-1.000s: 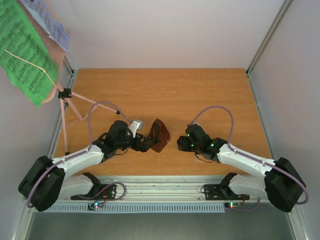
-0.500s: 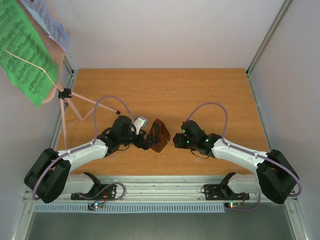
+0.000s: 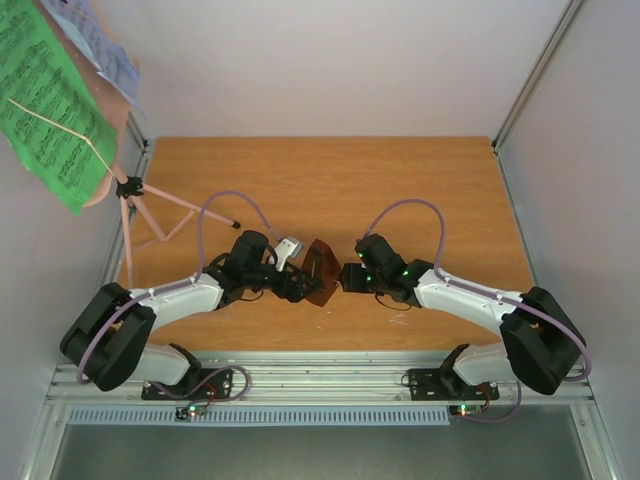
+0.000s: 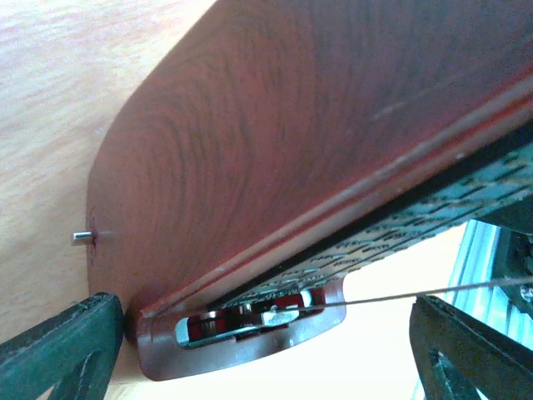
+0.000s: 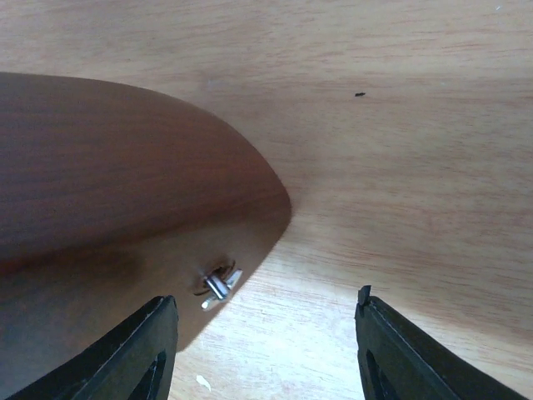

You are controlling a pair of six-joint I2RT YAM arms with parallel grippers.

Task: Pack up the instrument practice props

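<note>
The left gripper (image 3: 297, 284) has its jaws wide apart around the base end of the small reddish-brown metronome (image 3: 320, 270). In the left wrist view one finger (image 4: 58, 350) stands at the lower left corner of the frame, just beside the base of the metronome, and the other finger (image 4: 470, 350) is at the lower right, apart from it. The wooden side fills the upper part of this view, and under it the printed scale (image 4: 400, 242) and a thin rod are visible. The right gripper (image 3: 346, 278) is also not closed: its two fingers (image 5: 137, 354) stand apart at the bottom of the right wrist view, and the rounded side of the metronome with a small metal key (image 5: 218, 282) lies in the left half, just above the left finger. I cannot tell if this finger touches it. In the top view the metronome lies in the middle of the wooden table (image 3: 420, 190), between both grippers. The pink music stand (image 3: 130, 215) stands at the left edge of the table, well apart, and it carries the green sheet (image 3: 50, 110) and the white sheet (image 3: 95, 40) in the upper left corner.
</note>
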